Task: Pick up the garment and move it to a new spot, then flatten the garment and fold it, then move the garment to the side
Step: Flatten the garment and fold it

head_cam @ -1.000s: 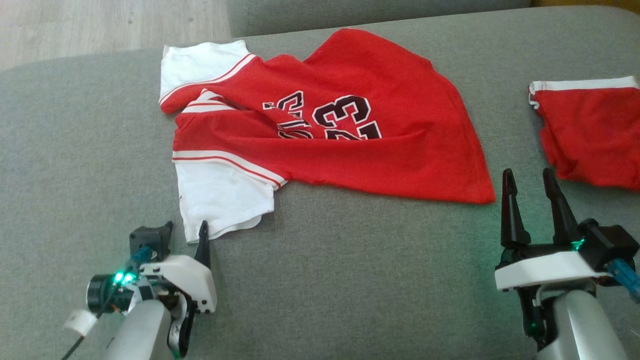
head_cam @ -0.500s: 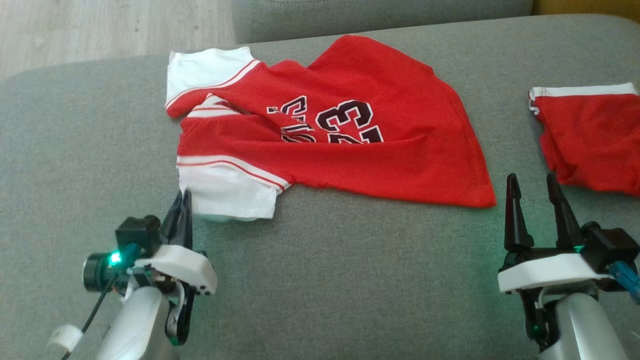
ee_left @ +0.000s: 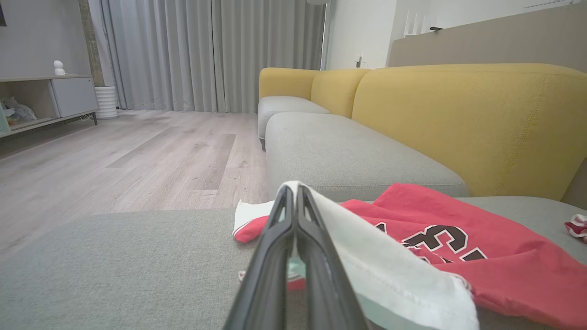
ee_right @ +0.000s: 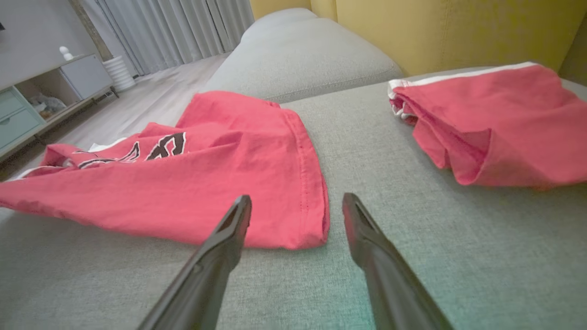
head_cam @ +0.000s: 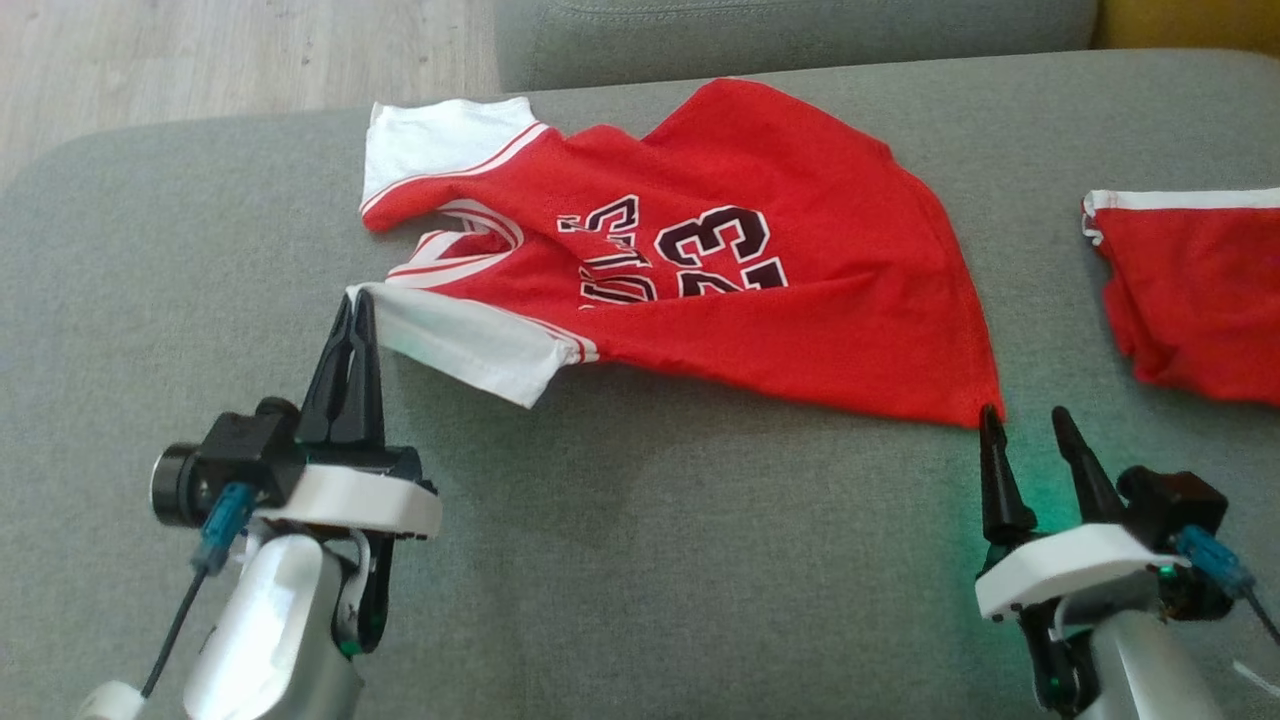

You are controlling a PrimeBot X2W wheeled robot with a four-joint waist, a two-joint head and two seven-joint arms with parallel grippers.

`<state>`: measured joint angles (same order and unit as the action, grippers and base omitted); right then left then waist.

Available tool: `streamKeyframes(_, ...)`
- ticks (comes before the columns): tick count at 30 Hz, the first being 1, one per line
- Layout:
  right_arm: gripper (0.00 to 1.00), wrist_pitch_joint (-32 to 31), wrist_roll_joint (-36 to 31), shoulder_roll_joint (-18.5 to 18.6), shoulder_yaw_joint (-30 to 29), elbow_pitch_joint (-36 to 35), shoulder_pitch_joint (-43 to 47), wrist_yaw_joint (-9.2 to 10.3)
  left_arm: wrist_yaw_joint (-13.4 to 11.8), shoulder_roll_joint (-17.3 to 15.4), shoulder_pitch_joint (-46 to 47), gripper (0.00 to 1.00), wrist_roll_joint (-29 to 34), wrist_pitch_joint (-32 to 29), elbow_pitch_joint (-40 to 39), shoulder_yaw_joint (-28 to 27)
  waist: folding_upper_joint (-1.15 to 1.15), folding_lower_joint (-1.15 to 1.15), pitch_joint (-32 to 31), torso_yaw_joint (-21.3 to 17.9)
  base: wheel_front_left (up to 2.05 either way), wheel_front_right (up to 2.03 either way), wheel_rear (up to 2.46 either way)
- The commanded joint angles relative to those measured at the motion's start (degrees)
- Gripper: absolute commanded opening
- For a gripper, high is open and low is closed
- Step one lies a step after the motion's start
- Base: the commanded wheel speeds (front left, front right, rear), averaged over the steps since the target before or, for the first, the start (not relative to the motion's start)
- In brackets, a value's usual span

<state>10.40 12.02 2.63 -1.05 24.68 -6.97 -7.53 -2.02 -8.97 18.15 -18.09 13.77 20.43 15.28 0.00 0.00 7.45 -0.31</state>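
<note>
At the far left the grey seat cushion [head_cam: 120, 300] is rounding off at its corner, and wooden floor [head_cam: 200, 60] is showing beyond that edge. The left gripper [head_cam: 355, 303] is pinching the white sleeve [head_cam: 470, 340] of the red jersey [head_cam: 800, 300]. Its fingers are pressing together on the sleeve's edge and holding it up off the cushion (the fingers are covering the pinched bit of cloth in the head view). Bare cushion is lying open to the left of and in front of that gripper.

The jersey is sprawling crumpled across the middle of the cushion, with its far sleeve [head_cam: 440, 140] near the back edge. A crease is swallowing part of the lettering and number, making them hard to read. In the left wrist view a second grey cushion [ee_left: 344, 156] and a yellow backrest [ee_left: 458, 119] are standing behind it.

The right gripper [head_cam: 1024, 415] is coming down with its fingers spread and holding nothing, its tips just beside the jersey's near hem corner. Whether they are touching the cloth I cannot tell. Further right a second red garment [head_cam: 1190, 290] with a white band is lying apart from the jersey across a strip of bare cushion. The head view's edge is cutting it off.
</note>
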Motion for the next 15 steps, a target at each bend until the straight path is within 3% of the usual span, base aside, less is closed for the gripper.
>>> streamKeyframes(1, 1.00, -0.2, -0.1, 0.2, 1.1, -1.1, -2.9, 0.04, -0.2, -1.4, 1.1, 0.00, 0.5, 0.6, -2.2, -1.7, 0.00, 0.00, 0.1, 0.1, 0.00, 0.00, 0.00)
streamKeyframes(15, 1.00, -1.2, 2.1, 0.2, -0.4, 12.1, -8.9, 0.04, 0.2, -1.5, 0.9, 0.00, 1.0, 0.9, -4.4, 0.0, 0.00, 0.00, 2.0, 1.9, 0.00, 0.00, 0.00)
